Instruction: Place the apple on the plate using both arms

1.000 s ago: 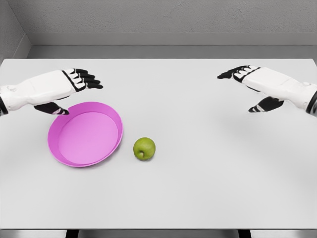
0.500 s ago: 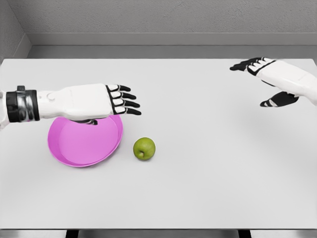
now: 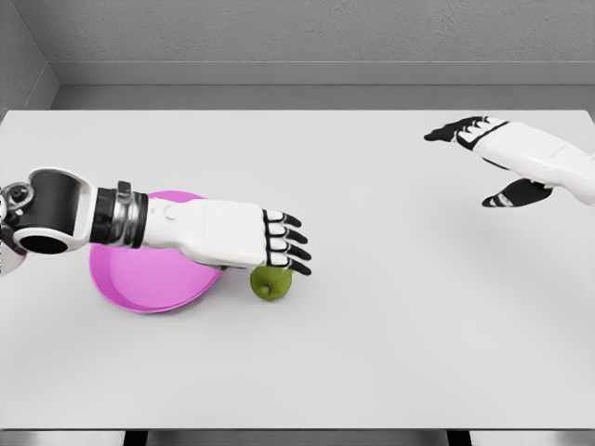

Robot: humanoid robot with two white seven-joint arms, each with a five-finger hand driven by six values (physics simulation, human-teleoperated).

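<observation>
Left robot hand over the apple, right robot hand held off to the side

The green apple sits on the white desk just beside the right rim of the pink plate, not on it. The left robot hand reaches across the plate, palm down, its fingers stretched out flat over the top of the apple and gripping nothing. The right robot hand hovers well apart near the desk's far right, fingers loosely spread, holding nothing
</observation>
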